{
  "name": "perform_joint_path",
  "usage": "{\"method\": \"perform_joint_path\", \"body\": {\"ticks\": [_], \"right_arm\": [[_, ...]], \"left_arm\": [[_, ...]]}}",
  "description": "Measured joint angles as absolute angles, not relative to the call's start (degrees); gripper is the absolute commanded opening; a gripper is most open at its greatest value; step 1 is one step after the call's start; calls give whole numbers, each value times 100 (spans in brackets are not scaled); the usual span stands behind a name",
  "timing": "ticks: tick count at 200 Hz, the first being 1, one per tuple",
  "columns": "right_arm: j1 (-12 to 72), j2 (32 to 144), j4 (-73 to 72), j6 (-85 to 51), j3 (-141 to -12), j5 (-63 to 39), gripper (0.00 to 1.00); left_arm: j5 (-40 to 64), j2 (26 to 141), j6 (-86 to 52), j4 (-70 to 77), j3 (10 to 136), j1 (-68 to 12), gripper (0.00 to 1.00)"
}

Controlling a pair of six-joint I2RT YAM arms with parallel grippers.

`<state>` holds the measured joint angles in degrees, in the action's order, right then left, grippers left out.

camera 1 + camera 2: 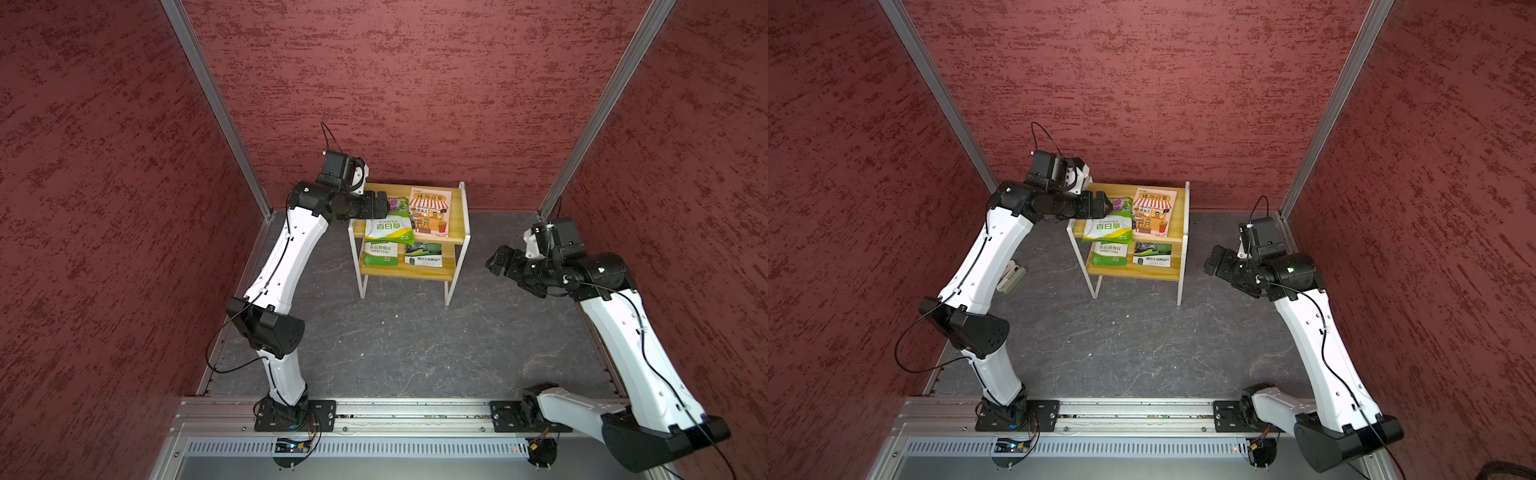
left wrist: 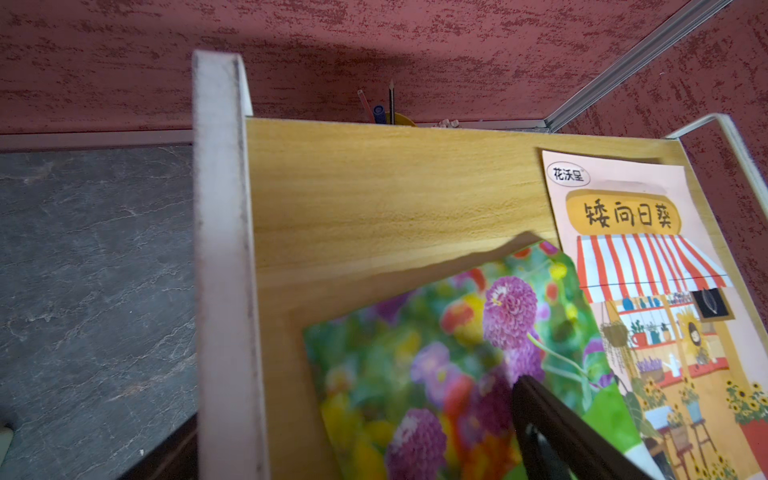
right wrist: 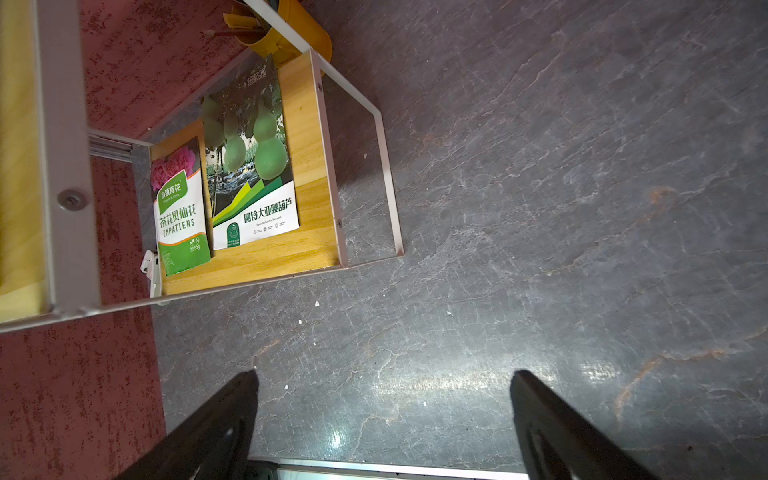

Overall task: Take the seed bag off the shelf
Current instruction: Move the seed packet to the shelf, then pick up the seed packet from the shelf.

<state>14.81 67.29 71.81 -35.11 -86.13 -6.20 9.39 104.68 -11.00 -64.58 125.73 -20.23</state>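
The shelf [image 1: 407, 272] [image 1: 1133, 272] stands at the back wall, a white frame with two yellow boards. On its upper board lies a green seed bag [image 1: 388, 228] [image 1: 1108, 228] printed with purple flowers [image 2: 415, 374], its lower end hanging over the board's front edge. My left gripper [image 1: 384, 205] [image 1: 1105, 205] reaches in from the left at the bag's far end and is open. One dark finger [image 2: 536, 399] shows above the bag; the other is partly hidden. My right gripper [image 1: 494, 262] [image 3: 384, 382] hangs open over the floor, right of the shelf and apart from it.
A pink sunflower bag [image 1: 430, 212] [image 2: 648, 291] lies beside the green one. The lower board holds an impatiens bag [image 1: 380, 253] [image 3: 180, 208] and a gourd bag [image 1: 424, 255] [image 3: 253, 166]. A yellow pen cup [image 3: 291, 29] stands behind the shelf. A white object [image 1: 1013, 274] lies on the floor.
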Motion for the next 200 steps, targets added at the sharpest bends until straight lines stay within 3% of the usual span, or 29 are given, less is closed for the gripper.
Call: {"method": "perform_joint_path", "body": {"ticks": [159,200], "right_arm": [[1481,6663,7177,-3562,-8613,-615,98],[1481,6670,7179,-3559,-8613,-615,98]], "left_arm": [[843,10473,-1116,-6254,13039,-2018,100],[897,10444,-1398,-6351,13629,-1662,100]]}}
